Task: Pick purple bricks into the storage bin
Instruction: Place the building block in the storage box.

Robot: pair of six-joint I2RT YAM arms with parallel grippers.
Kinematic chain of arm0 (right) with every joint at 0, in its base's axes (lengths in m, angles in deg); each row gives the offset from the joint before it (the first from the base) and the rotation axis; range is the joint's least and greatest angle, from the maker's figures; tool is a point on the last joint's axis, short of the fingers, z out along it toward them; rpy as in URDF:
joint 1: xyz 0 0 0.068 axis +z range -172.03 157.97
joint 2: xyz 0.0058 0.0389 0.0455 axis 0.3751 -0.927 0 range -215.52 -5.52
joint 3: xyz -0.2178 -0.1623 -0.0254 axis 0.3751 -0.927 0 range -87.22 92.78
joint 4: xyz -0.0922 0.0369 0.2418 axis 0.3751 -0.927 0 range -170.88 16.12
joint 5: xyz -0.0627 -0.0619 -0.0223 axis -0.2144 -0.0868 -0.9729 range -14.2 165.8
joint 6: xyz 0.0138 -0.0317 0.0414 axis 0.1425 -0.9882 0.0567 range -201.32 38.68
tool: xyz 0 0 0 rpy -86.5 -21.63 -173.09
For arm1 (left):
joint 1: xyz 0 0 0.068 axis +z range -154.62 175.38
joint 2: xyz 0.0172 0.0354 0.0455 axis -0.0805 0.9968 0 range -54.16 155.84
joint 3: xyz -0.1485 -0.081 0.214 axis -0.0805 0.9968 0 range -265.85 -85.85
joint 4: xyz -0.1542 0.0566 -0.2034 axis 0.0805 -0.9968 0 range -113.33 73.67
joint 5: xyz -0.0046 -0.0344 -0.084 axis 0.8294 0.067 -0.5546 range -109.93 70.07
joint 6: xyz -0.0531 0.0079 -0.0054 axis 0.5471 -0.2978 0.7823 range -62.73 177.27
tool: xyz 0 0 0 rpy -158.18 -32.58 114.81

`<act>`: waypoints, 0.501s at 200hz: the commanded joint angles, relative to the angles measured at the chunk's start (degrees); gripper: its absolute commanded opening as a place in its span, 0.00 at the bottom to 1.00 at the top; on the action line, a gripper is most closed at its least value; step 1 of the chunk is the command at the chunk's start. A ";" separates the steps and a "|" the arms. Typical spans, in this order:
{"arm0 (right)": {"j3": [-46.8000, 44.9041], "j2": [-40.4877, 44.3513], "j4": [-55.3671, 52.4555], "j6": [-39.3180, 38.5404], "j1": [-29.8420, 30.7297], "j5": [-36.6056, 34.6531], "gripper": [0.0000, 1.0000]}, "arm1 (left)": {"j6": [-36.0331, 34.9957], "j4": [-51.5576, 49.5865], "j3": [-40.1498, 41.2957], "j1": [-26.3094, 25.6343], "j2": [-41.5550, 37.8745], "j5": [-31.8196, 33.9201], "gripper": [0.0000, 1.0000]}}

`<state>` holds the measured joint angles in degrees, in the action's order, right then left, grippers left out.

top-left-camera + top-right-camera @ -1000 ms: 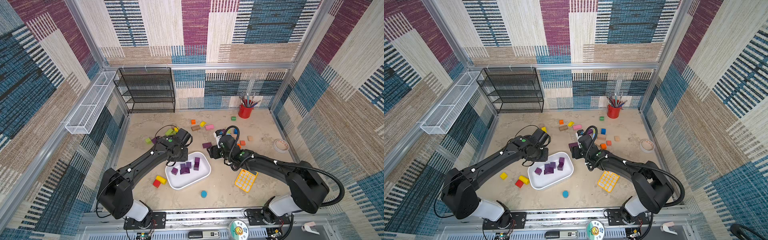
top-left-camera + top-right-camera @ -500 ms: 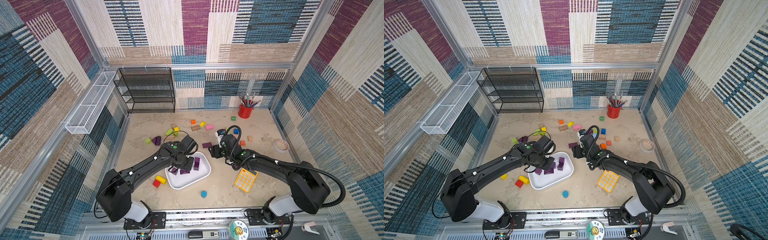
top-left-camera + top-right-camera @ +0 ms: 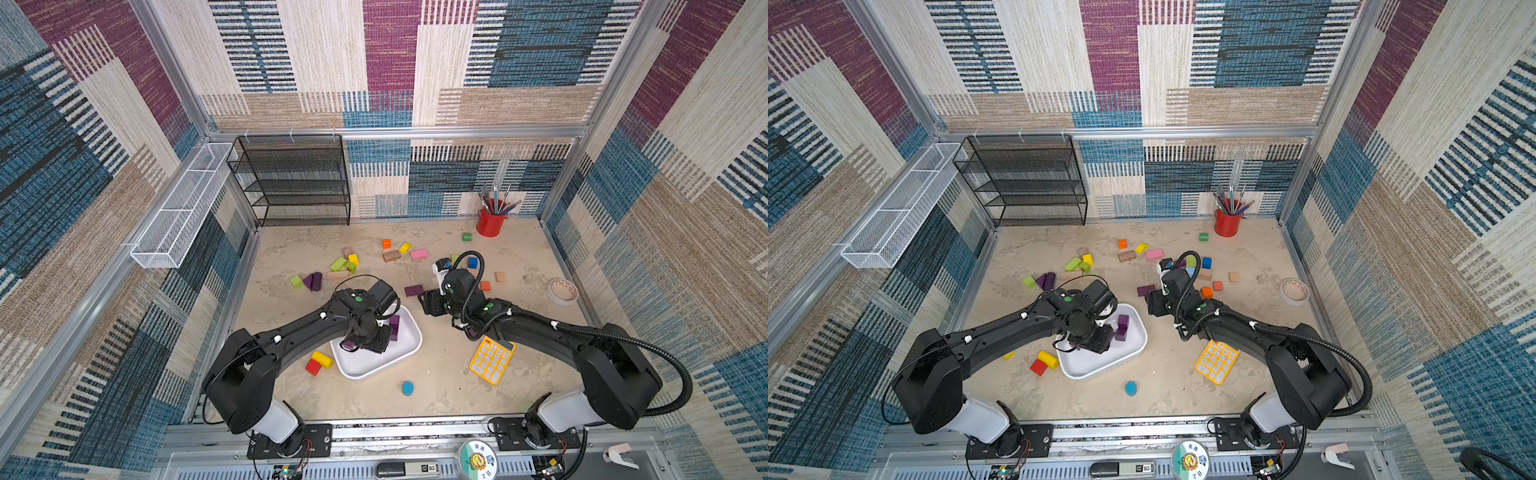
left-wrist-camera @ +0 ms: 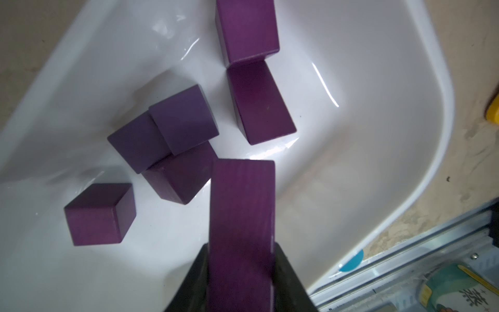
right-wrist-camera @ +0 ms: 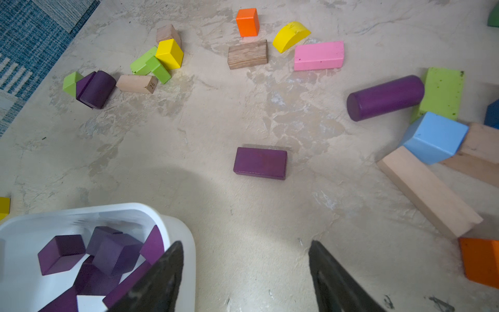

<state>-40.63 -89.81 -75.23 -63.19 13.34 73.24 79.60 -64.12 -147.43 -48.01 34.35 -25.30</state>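
Over the white plastic storage bin point(image 4: 378, 151), a purple oblong wooden brick point(image 4: 242, 200) is being gripped by the left tool point(image 4: 241, 244).
Low release is being advised; right tool point(image 5: 245, 243) wide, empty.

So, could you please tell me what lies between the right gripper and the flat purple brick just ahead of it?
Nothing: in the right wrist view, only bare tabletop separates the open right gripper from the purple brick.

Top views overlook all; close wrist views share the storage bin point(image 4: 364, 135).
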 commanded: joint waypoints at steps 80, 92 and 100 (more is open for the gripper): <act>-0.30 -0.54 2.39 0.05 -0.83 0.60 0.74 | -2.14 -0.20 0.03 -0.64 4.00 -1.84 0.30; -0.44 -0.46 2.46 -0.02 -1.00 0.61 0.74 | -2.54 -0.22 -0.74 -0.64 5.40 -1.84 0.30; -0.70 -0.40 2.57 0.02 -1.09 0.61 0.74 | -2.79 -0.19 -1.35 -0.64 6.30 -1.97 0.30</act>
<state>-40.89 -90.36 -74.97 -63.21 12.49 73.80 79.38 -64.09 -147.38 -48.63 38.83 -26.37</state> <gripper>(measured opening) 0.744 0.347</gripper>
